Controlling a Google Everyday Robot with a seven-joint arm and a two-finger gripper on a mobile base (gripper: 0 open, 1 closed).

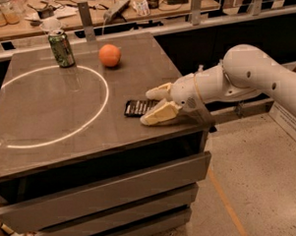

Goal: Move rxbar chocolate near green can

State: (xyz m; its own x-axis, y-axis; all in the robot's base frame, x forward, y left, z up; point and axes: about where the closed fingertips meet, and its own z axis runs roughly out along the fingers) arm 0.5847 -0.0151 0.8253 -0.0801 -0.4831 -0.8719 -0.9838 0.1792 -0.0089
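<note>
Where the dark grey tabletop (49,109) nears its right edge, the flat black wrapped rxbar chocolate (136,108) lies flat, close to the near right corner, its white lettering too small to read. The two-finger gripper (145,108), cream-coloured, reaches in from the right at the end of the bulky white arm (249,76). Its fingers (159,92) stand apart, one on the far side of the bar and one on the near side, so the bar's right end sits between them (whether either finger touches the wrapper cannot be told).

At the far left of the tabletop stands the small upright green can (61,48) with a silver top, well apart from the bar. A round orange fruit (109,55) rests to the right of the can, near the far edge and apart from it. A thin white ring (105,94) is traced across the left and middle of the surface; the can stands at its far rim, and the bar lies just outside it on the right.

Grey drawer fronts (107,188) run below the tabletop. A wooden bench (84,19) strewn with small items crosses the far background.
</note>
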